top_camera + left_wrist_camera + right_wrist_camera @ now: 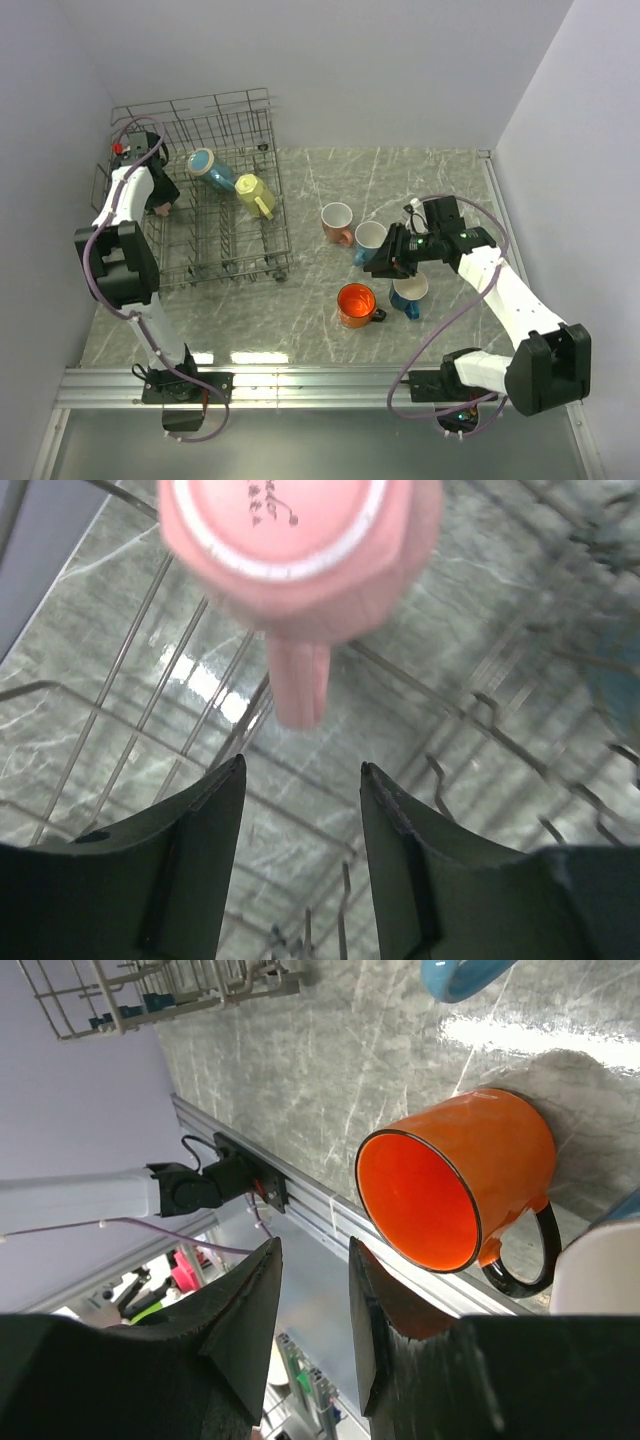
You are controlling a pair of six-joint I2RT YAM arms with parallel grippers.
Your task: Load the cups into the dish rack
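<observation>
The grey wire dish rack (200, 106) stands at the back left. In it lie a teal mug (207, 168) and a pale yellow mug (253, 194). My left gripper (160, 203) is inside the rack's left side, open and empty. In the left wrist view the left gripper (302, 770) sits just behind an upside-down pale pink mug (300, 540), apart from it. On the table stand a salmon mug (337, 222), a light blue mug (370, 238), a dark blue mug (410, 293) and an orange mug (357, 303). My right gripper (378, 268) hovers among them, open and empty, beside the orange mug (450, 1190).
The marble table runs to grey walls at the back and both sides. An aluminium rail (300, 385) lines the near edge. In the right wrist view the light blue mug (460, 975) is at the top and the rack's wheeled base (150, 995) at the upper left.
</observation>
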